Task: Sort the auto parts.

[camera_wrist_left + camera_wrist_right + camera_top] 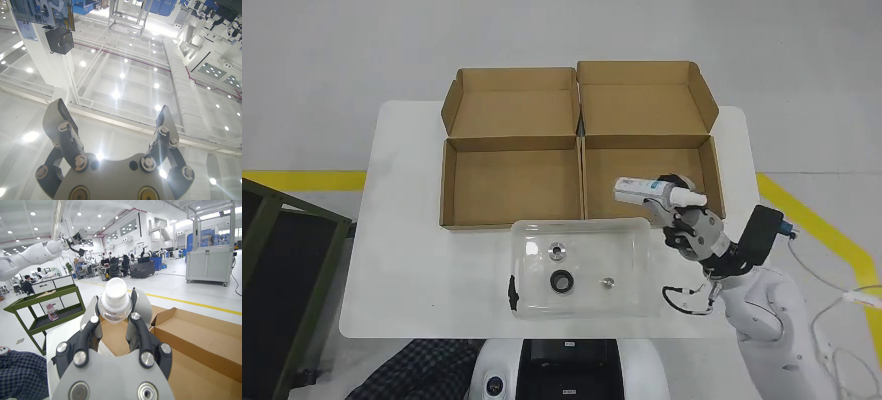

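Bottle (115, 289) sits clamped in our right gripper (115, 308) above the right-hand cardboard box (612, 165); our left gripper (112, 106) gapes wide, holding nothing. Small parts (562, 282) lie in the clear tray (582, 222).

White surface (402, 250) on a grey floor crossed by a yellow line (304, 180), with a green two-shelf cart (28, 303) beside it carrying a pink bottle (52, 312), a checked cloth (20, 370) by its near edge, and an aluminium-framed enclosure (209, 247) well beyond.
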